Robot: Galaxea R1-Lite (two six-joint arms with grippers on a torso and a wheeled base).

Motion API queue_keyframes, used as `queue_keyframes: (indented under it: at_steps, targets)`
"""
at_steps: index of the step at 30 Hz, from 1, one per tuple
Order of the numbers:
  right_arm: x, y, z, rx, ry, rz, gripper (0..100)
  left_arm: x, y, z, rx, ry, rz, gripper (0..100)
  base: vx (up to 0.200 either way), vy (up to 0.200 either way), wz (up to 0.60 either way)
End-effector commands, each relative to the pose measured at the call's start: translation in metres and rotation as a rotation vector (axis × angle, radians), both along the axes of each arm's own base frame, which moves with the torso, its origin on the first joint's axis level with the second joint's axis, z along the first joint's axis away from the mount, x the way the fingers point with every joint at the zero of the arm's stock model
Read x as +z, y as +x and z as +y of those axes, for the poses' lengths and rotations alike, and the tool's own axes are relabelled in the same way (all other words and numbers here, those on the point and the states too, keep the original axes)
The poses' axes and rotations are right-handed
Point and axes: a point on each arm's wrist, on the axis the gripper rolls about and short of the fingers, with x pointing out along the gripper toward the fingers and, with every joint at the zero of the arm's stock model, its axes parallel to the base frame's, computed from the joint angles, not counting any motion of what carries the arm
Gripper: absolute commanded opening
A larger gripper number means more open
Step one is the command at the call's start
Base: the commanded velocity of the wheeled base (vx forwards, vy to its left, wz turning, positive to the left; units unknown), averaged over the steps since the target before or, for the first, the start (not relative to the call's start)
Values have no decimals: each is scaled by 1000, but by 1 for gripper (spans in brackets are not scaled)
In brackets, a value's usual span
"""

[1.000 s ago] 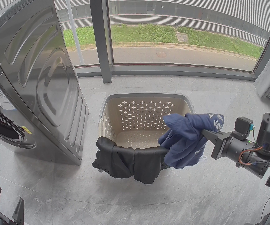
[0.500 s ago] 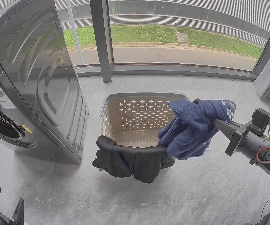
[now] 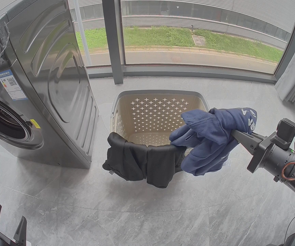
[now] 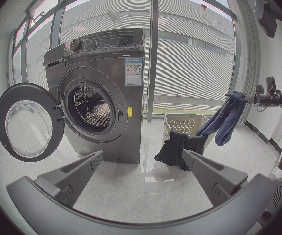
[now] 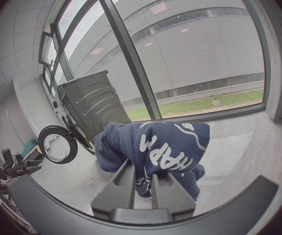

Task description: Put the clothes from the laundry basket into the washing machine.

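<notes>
1. Head view: the right gripper (image 3: 238,136) is pinched on a navy garment (image 3: 209,137). It holds the garment in the air above the right end of the laundry basket (image 3: 161,92).
2. The garment hangs in bunched folds from the claw, and its lower part droops past the basket's rim on that side.
3. Right wrist view: large white lettering (image 5: 167,154) curves across the navy cloth just above the pressed-together fingers. A small white tag (image 5: 202,196) dangles below.
4. A black garment (image 3: 142,161) is draped over the basket's near rim, hanging partly inside and partly outside.
5. The washing machine (image 4: 114,82) stands to the left of the basket. Its round door (image 4: 29,124) is swung wide open, showing the steel drum.
6. On the machine's front, a white and blue sticker (image 4: 133,71) carries a QR code and coloured bars. Its text is too small to make out.
7. A small yellow sticker (image 4: 130,111) sits lower down, beside the door opening.
8. The left gripper (image 3: 9,222) is low at the near left, its claw spread and holding nothing, well apart from the basket.
</notes>
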Motion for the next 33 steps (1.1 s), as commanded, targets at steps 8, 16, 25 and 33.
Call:
queue_keyframes:
  at_steps: [8, 16, 25, 33]
  targets:
    - [0, -2, 2, 17, 3, -3, 0, -4, 1, 0, -1, -1, 13, 100, 0, 200, 0]
    - [0, -3, 4, 45, 2, 2, 0, -4, 1, 0, -3, -1, 15, 100, 0, 200, 0]
    - [-1, -4, 6, 56, 4, 5, 0, -4, 1, 0, -3, -1, 15, 100, 0, 200, 0]
    - [-1, -4, 7, 64, 5, 5, 0, -4, 1, 0, -3, -2, 15, 100, 0, 200, 0]
